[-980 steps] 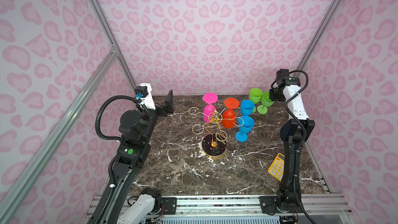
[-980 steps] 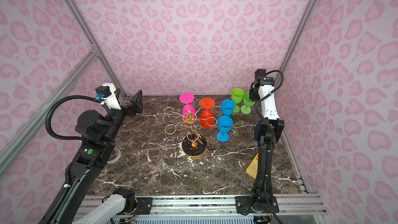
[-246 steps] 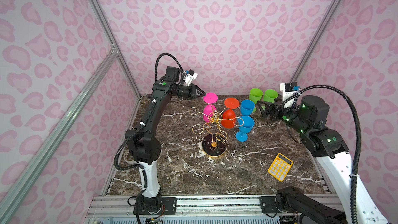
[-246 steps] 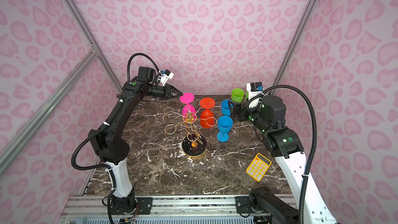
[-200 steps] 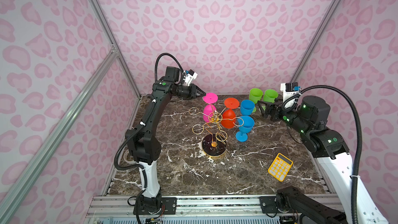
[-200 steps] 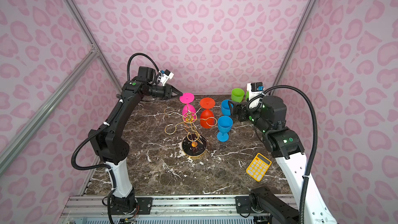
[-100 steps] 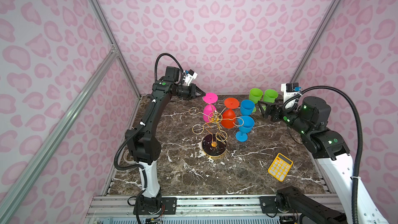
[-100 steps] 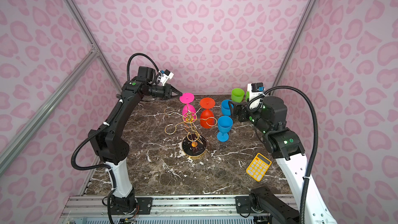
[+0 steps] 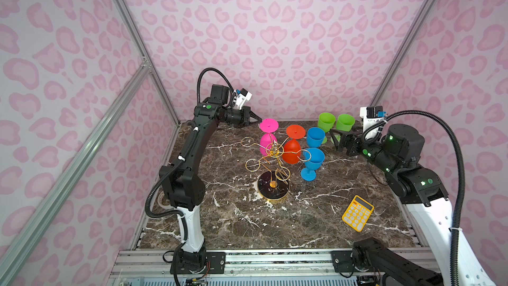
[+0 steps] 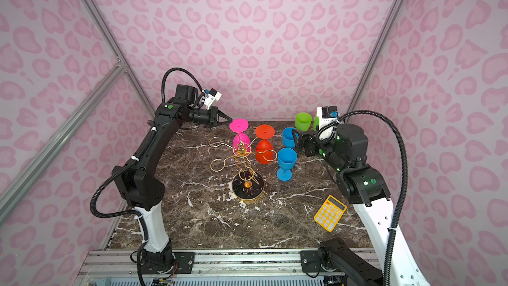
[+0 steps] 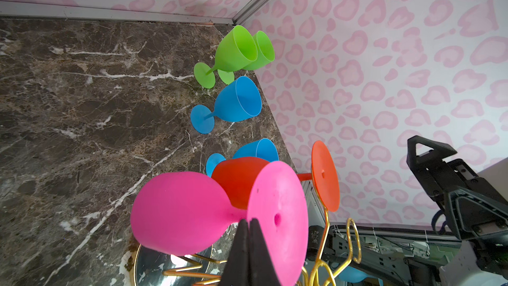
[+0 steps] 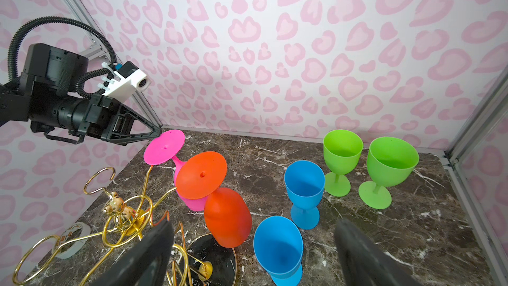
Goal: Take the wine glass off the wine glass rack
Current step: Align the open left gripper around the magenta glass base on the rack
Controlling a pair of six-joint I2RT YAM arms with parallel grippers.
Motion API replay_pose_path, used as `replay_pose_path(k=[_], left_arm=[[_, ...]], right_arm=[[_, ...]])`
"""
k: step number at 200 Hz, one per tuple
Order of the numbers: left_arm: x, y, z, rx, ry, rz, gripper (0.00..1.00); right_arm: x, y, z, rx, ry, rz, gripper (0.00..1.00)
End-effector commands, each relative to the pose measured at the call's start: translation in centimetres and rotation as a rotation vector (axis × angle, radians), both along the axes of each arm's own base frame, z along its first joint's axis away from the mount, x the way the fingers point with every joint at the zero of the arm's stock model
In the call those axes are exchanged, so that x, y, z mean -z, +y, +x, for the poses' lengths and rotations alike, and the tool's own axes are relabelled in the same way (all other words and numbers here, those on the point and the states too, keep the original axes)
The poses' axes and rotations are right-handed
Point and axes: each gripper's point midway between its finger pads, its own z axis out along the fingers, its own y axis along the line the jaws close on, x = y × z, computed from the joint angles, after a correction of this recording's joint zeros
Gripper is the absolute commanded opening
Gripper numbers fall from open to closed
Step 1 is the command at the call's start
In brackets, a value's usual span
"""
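The gold wire wine glass rack (image 9: 270,158) stands mid-table on its round black base (image 9: 275,192). Two wine glasses hang on it upside down: a pink one (image 9: 266,144) and an orange-red one (image 9: 292,152). My left gripper (image 9: 259,120) is shut, its tip at the rim of the pink glass's foot (image 12: 165,147). In the left wrist view the fingers (image 11: 242,243) are pressed together in front of that foot, with nothing seen between them. My right gripper (image 9: 339,140) hangs open to the right of the rack, above the nearer blue glass (image 12: 277,243).
Two blue glasses (image 9: 313,160) (image 9: 315,136) stand right of the rack, and two green ones (image 9: 326,122) (image 9: 345,122) at the back right corner. A yellow calculator (image 9: 357,212) lies front right. A tape roll (image 12: 70,239) lies near the left wall.
My left gripper's jaws have closed at the pink glass's foot over the last second. Both arms have hardly moved. Earlier still, the left reached in, while the right rose and drew back from the green glasses.
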Motion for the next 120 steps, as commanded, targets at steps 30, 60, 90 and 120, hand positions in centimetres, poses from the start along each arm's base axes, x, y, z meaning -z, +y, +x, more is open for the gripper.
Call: replay_pose_path(k=[30, 60, 90, 120], left_arm=[[-1.40, 0.14, -0.50, 0.009, -0.012, -0.027, 0.06], [-1.44, 0.51, -0.33, 0.001, -0.006, -0.032, 0.05], [-1.80, 0.48, -0.41, 0.011, 0.011, -0.062, 0.03], [-1.99, 0.35, -0.80, 0.028, 0.018, -0.075, 0.03]], right_arm=[[-0.14, 0.26, 0.02, -0.012, -0.007, 0.013, 0.93], [-0.15, 0.33, 0.05, -0.014, -0.006, 0.014, 0.93], [-0.03, 0.41, 0.19, -0.016, -0.003, 0.015, 0.93], [-0.15, 0.52, 0.29, -0.020, -0.007, 0.021, 0.93]])
